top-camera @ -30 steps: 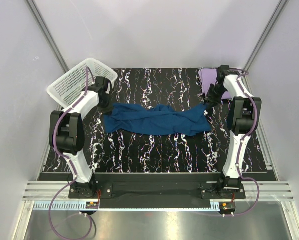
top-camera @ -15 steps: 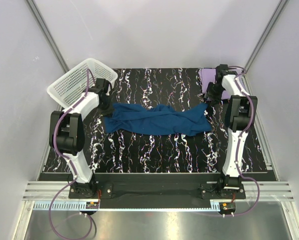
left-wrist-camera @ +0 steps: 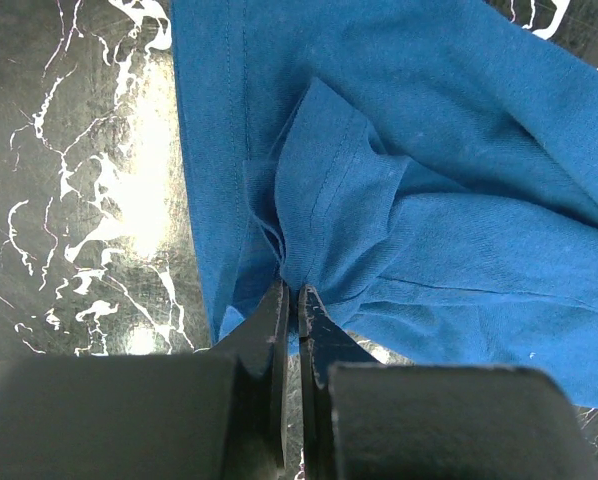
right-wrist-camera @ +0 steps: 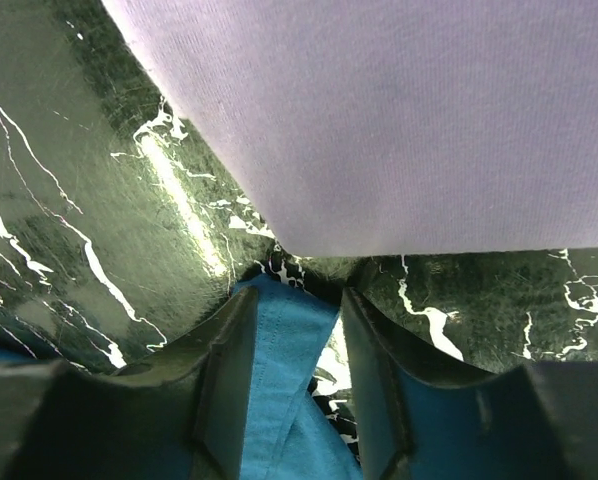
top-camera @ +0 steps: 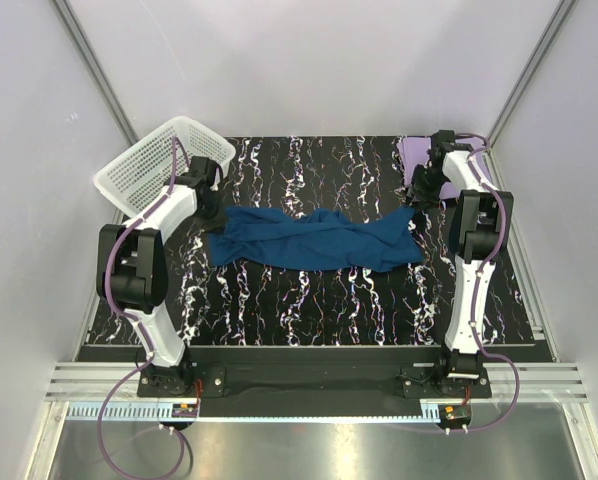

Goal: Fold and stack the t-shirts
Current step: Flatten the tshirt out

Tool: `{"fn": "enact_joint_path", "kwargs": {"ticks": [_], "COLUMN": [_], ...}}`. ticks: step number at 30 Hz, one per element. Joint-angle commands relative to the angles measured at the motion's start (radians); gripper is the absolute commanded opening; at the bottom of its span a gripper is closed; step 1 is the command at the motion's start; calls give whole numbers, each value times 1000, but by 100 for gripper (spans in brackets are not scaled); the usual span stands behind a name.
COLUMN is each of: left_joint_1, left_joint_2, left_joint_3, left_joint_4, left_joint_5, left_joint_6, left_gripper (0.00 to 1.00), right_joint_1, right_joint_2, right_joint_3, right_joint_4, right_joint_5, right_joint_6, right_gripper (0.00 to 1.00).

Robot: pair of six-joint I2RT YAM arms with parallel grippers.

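Left tool [left-wrist-camera: 293,292] pinching teal shirt [left-wrist-camera: 449,190] edge, right tool [right-wrist-camera: 297,300] spread, low beside lavender shirt [right-wrist-camera: 399,110]

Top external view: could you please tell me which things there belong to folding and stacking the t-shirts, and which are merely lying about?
For the job:
- blue t-shirt, stretched across the middle of the table
- lavender t-shirt, at the far right corner

Just lying about:
- white basket, at the far left corner
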Motion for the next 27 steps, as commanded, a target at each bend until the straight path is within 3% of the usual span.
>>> {"fn": "enact_joint_path", "kwargs": {"ticks": [1,7,10,11,15,27], "left_joint_1": [-5,-5,-5,-5,-5,-2], "left_joint_2": [-52,-55,-52,-54,-60,-187], "left_joint_3": [11,6,11,13,40,249], "left_joint_4": [18,17,17,17,1,-84], "left_joint_5": [18,18,18,18,18,58], "left_joint_6": [13,15,12,10,10,-36], "left_gripper": [0,0,0,0,0,0], "right_joint_1": [5,8,8,8,8,-38], "right_joint_2": [22,5,-7,-6,-24,-263], "right_joint_3": [-4,-38,-36,-15,52,339], "right_joint_4": [21,42,53,50,-4,-177], "right_joint_5": [-26,-41,-40,-38,-14,14], "right_joint_6": [-18,-15,-10,-7,22,237], "right_gripper": [45,33,22,13,0,0]}}
